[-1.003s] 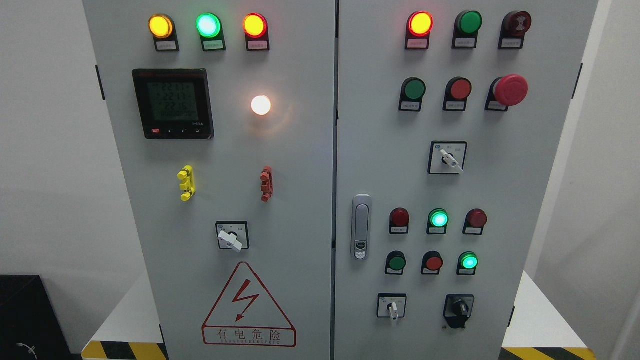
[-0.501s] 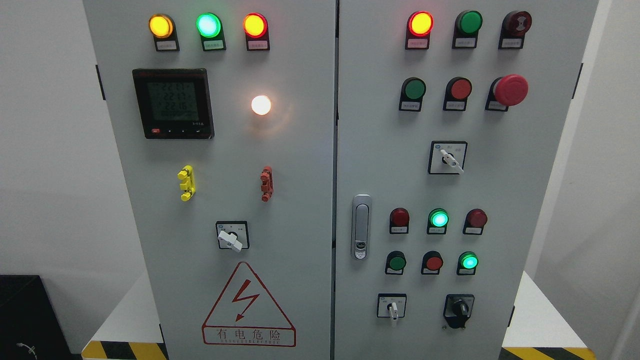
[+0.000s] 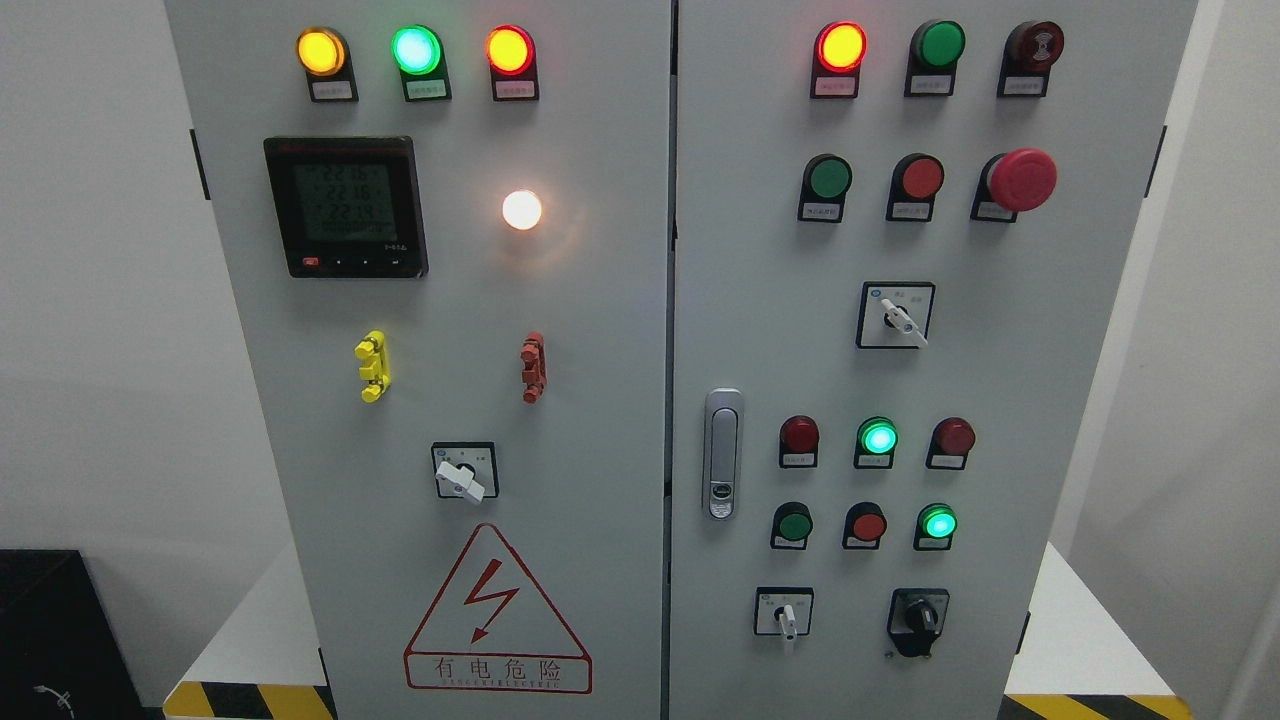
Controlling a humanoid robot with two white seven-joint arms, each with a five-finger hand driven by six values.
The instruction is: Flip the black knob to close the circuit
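Here:
- Grey cabinet point(image 3: 600, 330) with two doors fills the view.
- Meter point(image 3: 345, 206) sits upper left, warning sign point(image 3: 497, 612) well below it.
- Black knob point(image 3: 915, 622) sits at the bottom right corner, untouched.
- No robot hand shows, so its state can't be told.

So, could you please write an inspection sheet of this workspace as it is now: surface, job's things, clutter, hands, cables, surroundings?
Surface: grey cabinet, two doors, both shut.
Job's things: black knob, lower right of the right door, untouched.
Clutter: nothing seen on the panel besides its own parts: white selector switches, lit lamps, red mushroom button, meter, warning triangle.
Hands: neither in view.
Cables: a thin one on the black box, lower left.
Surroundings: white walls; striped floor tape.
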